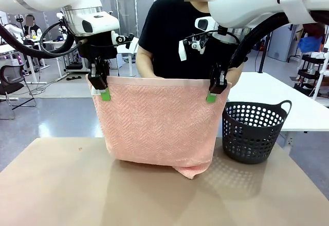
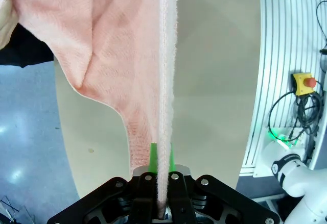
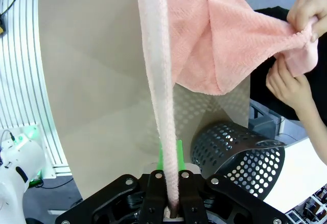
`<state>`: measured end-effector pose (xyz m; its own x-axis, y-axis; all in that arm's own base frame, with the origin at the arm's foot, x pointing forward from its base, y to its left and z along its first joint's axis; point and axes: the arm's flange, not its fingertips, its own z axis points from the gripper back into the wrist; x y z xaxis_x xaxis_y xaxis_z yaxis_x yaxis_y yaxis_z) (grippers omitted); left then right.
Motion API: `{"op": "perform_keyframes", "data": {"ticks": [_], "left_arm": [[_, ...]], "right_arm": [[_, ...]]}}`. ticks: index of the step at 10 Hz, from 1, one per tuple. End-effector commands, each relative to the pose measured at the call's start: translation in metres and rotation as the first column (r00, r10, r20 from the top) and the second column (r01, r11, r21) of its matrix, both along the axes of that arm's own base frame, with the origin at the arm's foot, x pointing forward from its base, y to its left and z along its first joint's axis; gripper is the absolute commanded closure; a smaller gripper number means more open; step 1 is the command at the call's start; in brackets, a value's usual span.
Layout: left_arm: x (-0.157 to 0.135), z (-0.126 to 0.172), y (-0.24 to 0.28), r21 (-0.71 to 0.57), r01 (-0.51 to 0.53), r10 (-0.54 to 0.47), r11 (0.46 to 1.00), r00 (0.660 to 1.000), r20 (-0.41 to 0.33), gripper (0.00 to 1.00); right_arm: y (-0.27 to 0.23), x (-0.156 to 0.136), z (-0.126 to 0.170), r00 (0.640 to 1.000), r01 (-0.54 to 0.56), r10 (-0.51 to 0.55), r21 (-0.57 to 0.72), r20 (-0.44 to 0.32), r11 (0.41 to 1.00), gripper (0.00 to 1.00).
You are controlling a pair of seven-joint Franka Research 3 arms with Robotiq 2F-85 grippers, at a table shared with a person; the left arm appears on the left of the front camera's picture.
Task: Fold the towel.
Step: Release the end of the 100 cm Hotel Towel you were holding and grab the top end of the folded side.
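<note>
As the black left gripper (image 1: 105,95) and right gripper (image 1: 211,97) clench its near corners and a person's hands (image 3: 300,10) pinch the far edge, the salmon-pink terry towel (image 1: 154,120) hangs spread over the tan table (image 1: 61,185), ready for folding.

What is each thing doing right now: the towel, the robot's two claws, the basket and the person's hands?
towel: hanging, bottom end touching the table.
left gripper: shut on one top corner of the towel.
right gripper: shut on the other top corner.
basket: upright on the table.
person's hands: pinching the towel's far part.
</note>
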<state>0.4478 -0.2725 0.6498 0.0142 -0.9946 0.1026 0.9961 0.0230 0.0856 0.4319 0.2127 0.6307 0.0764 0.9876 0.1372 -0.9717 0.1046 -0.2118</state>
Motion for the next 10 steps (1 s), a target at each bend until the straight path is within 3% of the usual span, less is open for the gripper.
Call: {"op": "perform_keyframes", "data": {"ticks": [1,10], "left_arm": [[-0.0008,0.0025,0.0006,0.003,0.003,-0.003,1.000,1.000,-0.006,1.00],[-0.0008,0.0025,0.0006,0.003,0.003,-0.003,1.000,1.000,-0.006,1.00]], "right_arm": [[-0.0006,0.0001,-0.0003,1.000,-0.001,0.001,-0.001,0.000,1.000,1.00],[-0.0006,0.0001,-0.0003,1.000,-0.001,0.001,-0.001,0.000,1.000,1.00]]}}
